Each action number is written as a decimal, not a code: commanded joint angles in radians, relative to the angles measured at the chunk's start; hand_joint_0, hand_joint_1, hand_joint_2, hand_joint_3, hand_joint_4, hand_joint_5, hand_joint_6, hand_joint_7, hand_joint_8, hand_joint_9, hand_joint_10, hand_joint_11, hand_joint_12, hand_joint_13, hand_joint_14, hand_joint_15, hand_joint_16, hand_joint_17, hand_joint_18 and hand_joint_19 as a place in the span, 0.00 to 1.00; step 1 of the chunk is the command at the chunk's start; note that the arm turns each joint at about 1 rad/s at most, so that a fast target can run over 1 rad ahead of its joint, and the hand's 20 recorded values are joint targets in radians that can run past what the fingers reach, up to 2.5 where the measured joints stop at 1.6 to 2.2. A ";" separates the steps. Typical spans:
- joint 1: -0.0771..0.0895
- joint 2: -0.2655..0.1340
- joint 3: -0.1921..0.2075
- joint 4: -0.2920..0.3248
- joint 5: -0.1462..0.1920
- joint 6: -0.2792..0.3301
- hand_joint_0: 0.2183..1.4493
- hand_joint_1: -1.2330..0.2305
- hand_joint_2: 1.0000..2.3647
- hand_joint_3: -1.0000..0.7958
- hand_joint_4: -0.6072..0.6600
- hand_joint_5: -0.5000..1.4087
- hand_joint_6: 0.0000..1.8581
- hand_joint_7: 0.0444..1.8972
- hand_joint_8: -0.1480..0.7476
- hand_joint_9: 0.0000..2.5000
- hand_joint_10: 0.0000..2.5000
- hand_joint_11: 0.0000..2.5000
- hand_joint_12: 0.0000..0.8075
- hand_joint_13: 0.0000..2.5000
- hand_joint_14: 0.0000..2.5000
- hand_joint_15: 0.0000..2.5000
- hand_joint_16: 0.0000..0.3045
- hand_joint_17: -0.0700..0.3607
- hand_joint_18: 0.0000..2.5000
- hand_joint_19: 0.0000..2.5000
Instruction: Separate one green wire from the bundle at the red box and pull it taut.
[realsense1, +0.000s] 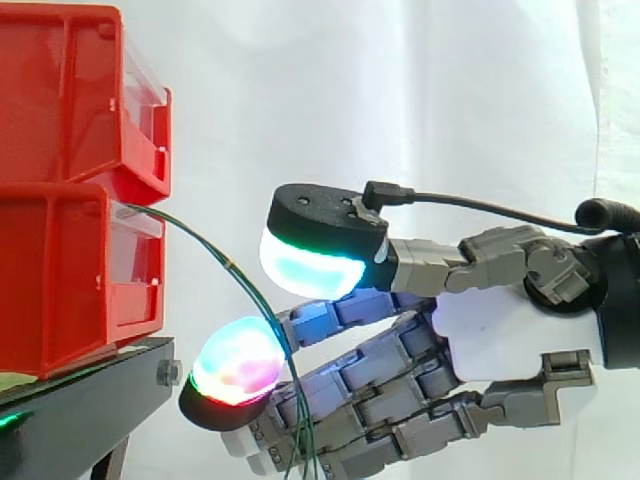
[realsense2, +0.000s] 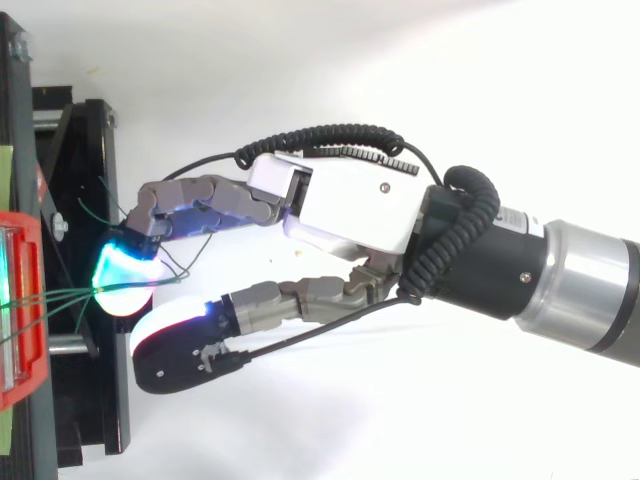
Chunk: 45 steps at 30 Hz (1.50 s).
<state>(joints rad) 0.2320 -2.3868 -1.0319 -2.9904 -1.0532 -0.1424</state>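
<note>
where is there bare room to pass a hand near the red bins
Free: above the green wires, between the upper red bin and the hand. Crowded: below the wires' arc, between the black stand and the fingertips.

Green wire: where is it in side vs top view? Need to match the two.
Side view: the green wire leaves the red bins at left and arcs down and right, past the hand, to the bottom edge.
Top view: the green wire runs from the left edge rightward at mid-height, reaching the hand.
Shared landmark: the red bins, where the wire starts; they are at left in both views.
</note>
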 joint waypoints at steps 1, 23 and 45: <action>-0.002 0.000 0.013 -0.027 -0.001 0.000 0.28 0.42 0.00 0.28 0.66 0.21 0.27 0.55 0.42 0.25 0.00 0.00 0.37 0.10 0.00 0.00 0.15 0.41 0.07 0.06; -0.016 0.000 0.065 -0.085 -0.005 -0.054 0.28 0.42 0.00 0.29 0.65 0.22 0.27 0.59 0.43 0.26 0.00 0.00 0.38 0.10 0.00 0.00 0.15 0.41 0.08 0.06; -0.011 0.000 -0.031 0.134 0.004 -0.069 0.27 0.42 0.00 0.29 0.65 0.21 0.27 0.57 0.43 0.26 0.00 0.00 0.37 0.11 0.00 0.00 0.15 0.41 0.08 0.06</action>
<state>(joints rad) 0.2209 -2.3878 -1.0686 -2.8554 -1.0474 -0.2132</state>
